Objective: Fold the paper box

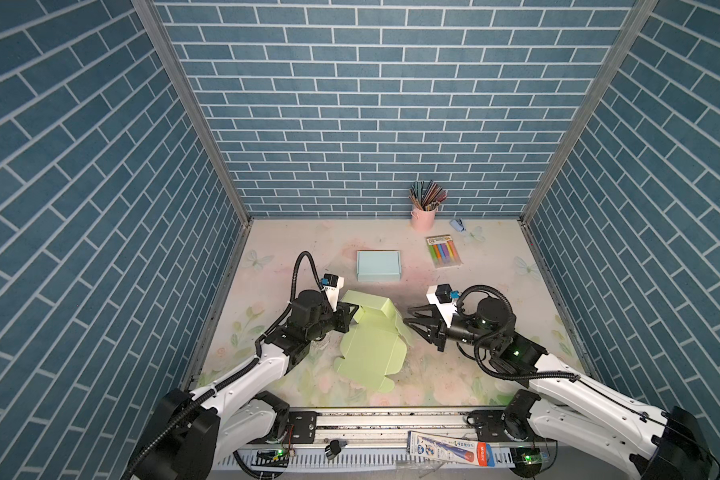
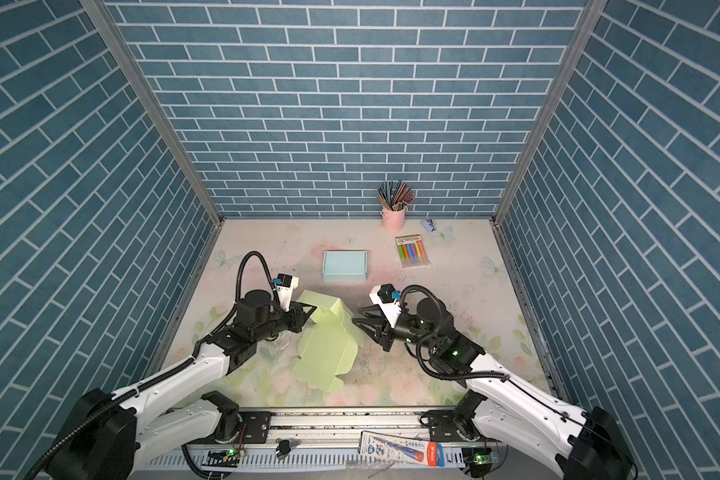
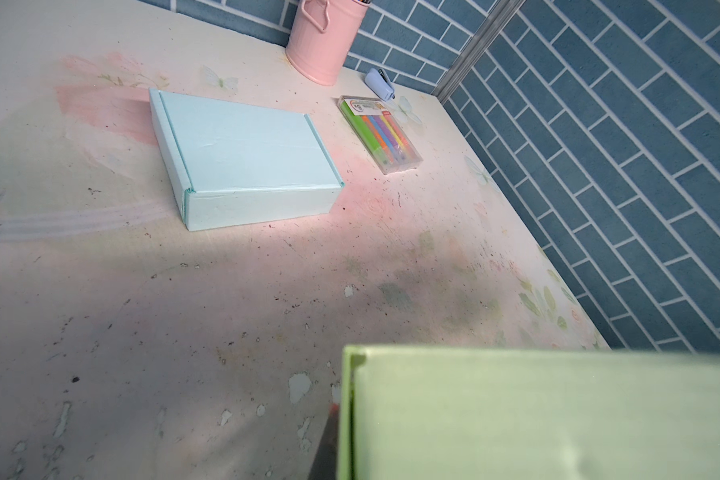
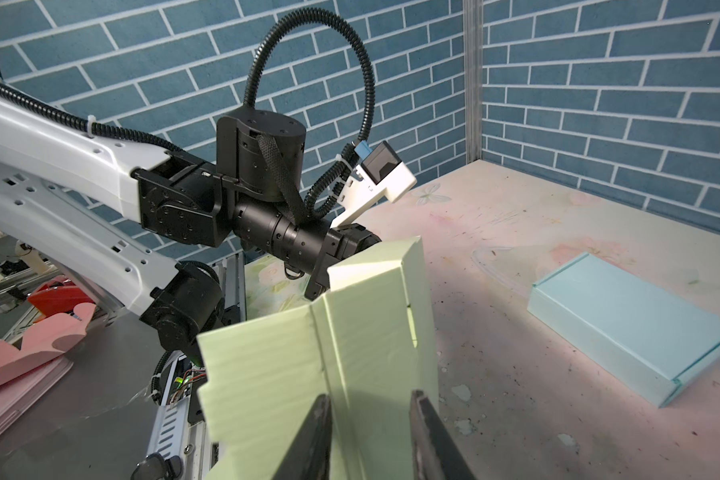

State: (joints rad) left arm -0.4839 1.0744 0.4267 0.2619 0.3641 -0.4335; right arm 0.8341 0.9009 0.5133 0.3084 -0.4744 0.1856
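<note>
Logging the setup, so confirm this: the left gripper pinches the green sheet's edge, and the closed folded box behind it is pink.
One detail is wrong: the closed folded box behind is light blue, not pink, as both top views and the left wrist view show. The rest holds: the left gripper does pinch the green sheet at its edge.

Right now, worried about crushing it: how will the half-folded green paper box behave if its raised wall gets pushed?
Probably light yet fairly stiff: the green paper box holds its raised wall upright. It would likely hinge at the scored creases, not mid-panel. It may slide, since only the left gripper pinches it.
</note>
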